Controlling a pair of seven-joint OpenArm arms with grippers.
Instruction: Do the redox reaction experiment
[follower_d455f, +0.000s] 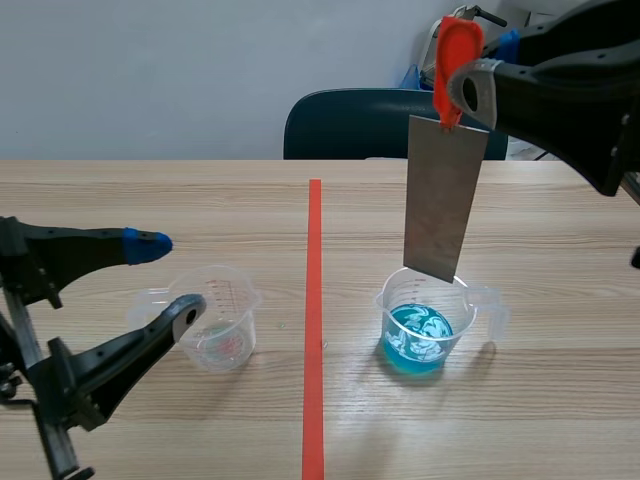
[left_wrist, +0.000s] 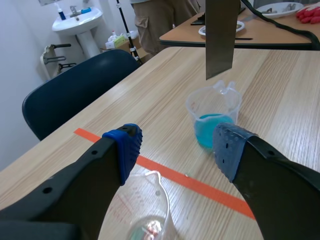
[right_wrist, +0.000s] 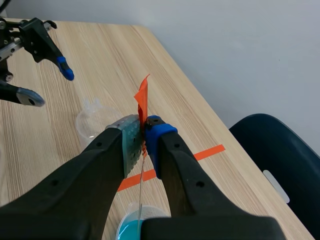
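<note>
A grey metal strip (follower_d455f: 444, 198) with an orange-red tab (follower_d455f: 455, 60) at its top hangs upright from my right gripper (follower_d455f: 462, 88), which is shut on the tab. The strip's lower end sits just above the rim of a clear beaker of blue liquid (follower_d455f: 424, 322). In the right wrist view the tab (right_wrist: 142, 102) is pinched between the pads, with the blue beaker (right_wrist: 134, 227) below. My left gripper (follower_d455f: 175, 275) stands open beside a clear, nearly empty beaker (follower_d455f: 222, 318). In the left wrist view that beaker (left_wrist: 147, 215) lies between the fingers, the blue beaker (left_wrist: 215, 117) ahead.
An orange-red tape line (follower_d455f: 314, 320) runs down the table's middle between the two beakers. A dark blue chair (follower_d455f: 350, 125) stands behind the table's far edge. In the left wrist view a second table (left_wrist: 260, 32) with things on it and a person stand beyond.
</note>
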